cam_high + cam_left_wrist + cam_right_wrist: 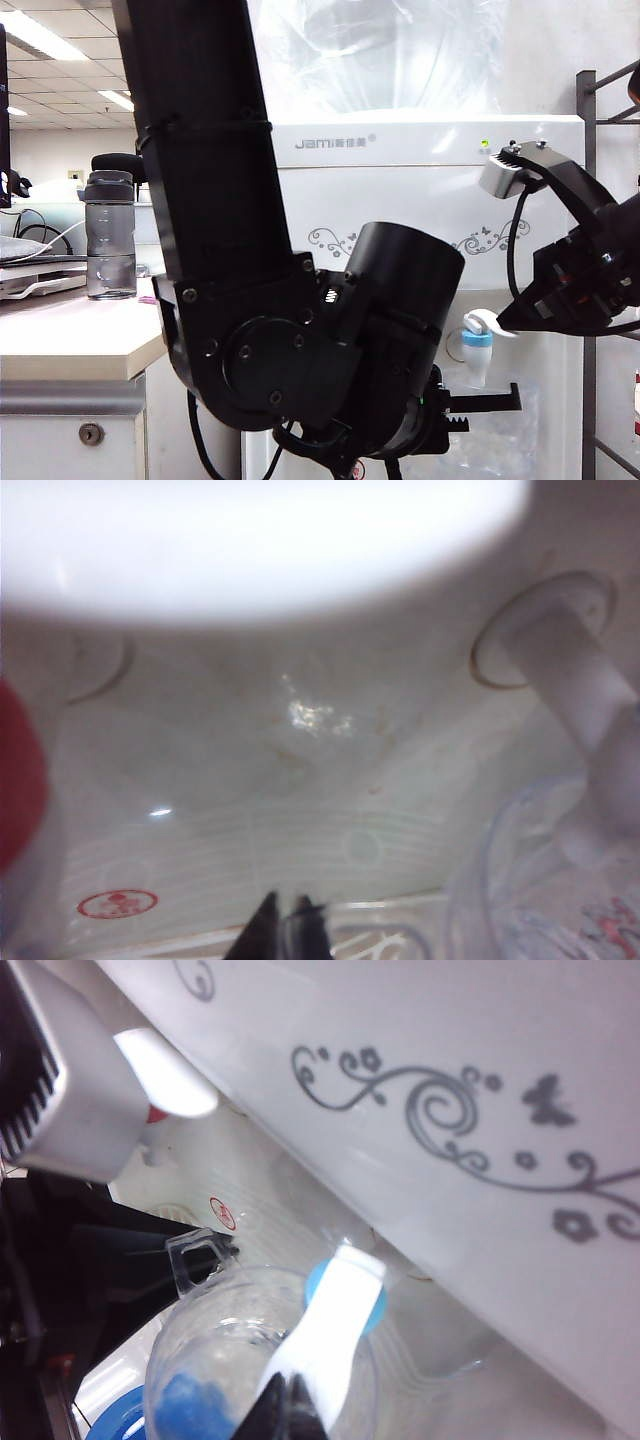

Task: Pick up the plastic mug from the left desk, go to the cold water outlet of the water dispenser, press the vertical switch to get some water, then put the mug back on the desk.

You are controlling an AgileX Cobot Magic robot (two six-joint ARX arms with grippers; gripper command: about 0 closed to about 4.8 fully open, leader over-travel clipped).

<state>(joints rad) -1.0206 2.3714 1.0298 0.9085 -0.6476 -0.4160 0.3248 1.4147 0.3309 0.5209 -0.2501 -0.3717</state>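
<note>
The water dispenser (420,190) fills the middle of the exterior view. My left gripper (285,920) is shut on the thin clear handle (195,1255) of the plastic mug (240,1350). It holds the mug under the cold water outlet (477,345), the tap with the blue ring (372,1310). The mug's rim (500,870) shows beside the white nozzle (575,690). My right gripper (285,1405) is shut, and its tips rest against the white vertical switch (335,1320). In the exterior view it (503,322) reaches in from the right to that lever (482,322). The left desk (60,335) stands at the left.
A smoky-grey bottle with a black cap (110,235) stands on the desk. The tap with the red ring (15,770) sits close beside the left gripper. My left arm's black links (250,330) block much of the exterior view. A dark metal rack (590,200) rises at the right.
</note>
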